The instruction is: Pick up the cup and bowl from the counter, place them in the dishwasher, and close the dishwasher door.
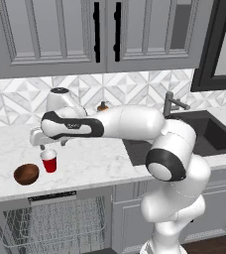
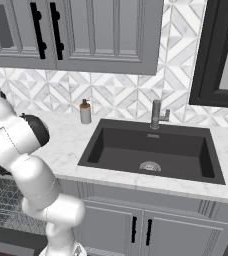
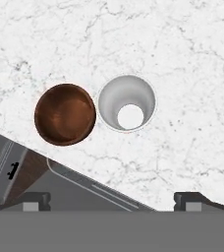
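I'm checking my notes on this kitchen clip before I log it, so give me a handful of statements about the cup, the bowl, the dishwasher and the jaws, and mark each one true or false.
1. The cup stands upright on the counter. True.
2. The bowl already sits in the dishwasher rack. False: it rests on the counter beside the cup.
3. The gripper hovers above the cup with its jaws open and nothing held. True.
4. The dishwasher door is shut. False: the wire rack inside shows below the counter edge, so it is open.
5. The cup is empty, seen from the hand view. True: only its white inside shows.
6. The cup lies in the sink. False: the sink holds nothing.
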